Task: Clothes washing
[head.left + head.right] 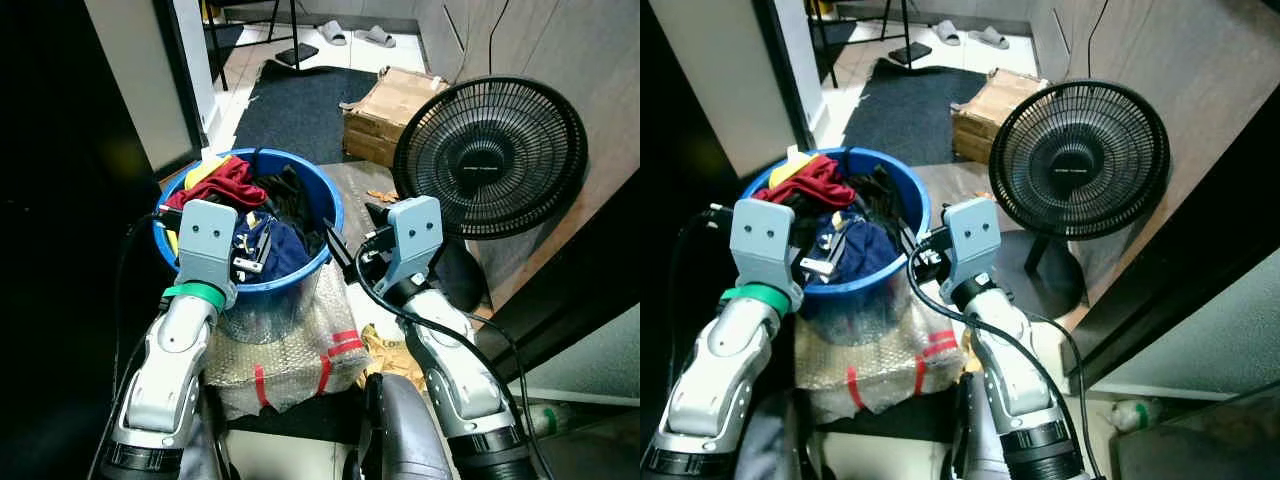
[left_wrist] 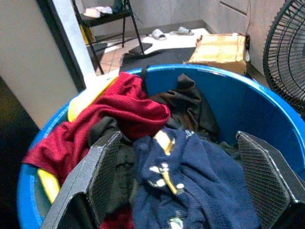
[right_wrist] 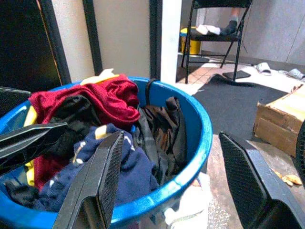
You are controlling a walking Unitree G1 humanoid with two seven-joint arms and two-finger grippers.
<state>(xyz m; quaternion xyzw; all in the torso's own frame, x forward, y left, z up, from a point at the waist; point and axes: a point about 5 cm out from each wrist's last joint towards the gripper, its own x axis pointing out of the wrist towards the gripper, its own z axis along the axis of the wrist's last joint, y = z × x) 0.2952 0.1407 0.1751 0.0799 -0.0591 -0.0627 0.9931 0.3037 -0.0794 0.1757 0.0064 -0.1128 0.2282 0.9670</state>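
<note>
The blue laundry basin (image 1: 325, 215) sits at 12 o'clock on a bubble-wrapped bundle (image 1: 300, 350). Both jaws are apart — left gripper (image 2: 181, 183) over the navy garment (image 2: 190, 186), right gripper (image 3: 176, 176) straddling the rim. A push could tip it toward the fan (image 1: 490, 155) at 2 o'clock.

The floor (image 1: 372, 190) carries a bubble-wrapped bundle (image 1: 290, 350) bound with red tape, lying below and between the two grippers. On that bundle stands the blue laundry basin (image 1: 325, 205), which the right gripper (image 1: 345, 258) straddles at its rim, with fingers spread, and the left gripper (image 2: 186, 186) reaches into, likewise spread. Beyond the right gripper, to its outer side, a black standing fan (image 1: 490, 155) rests on the floor, and a cardboard box (image 1: 392, 112) sits just behind it. Farther ahead of both grippers lies a dark mat (image 1: 300, 105), with slippers (image 1: 353, 35) on the pale tiles past it.
</note>
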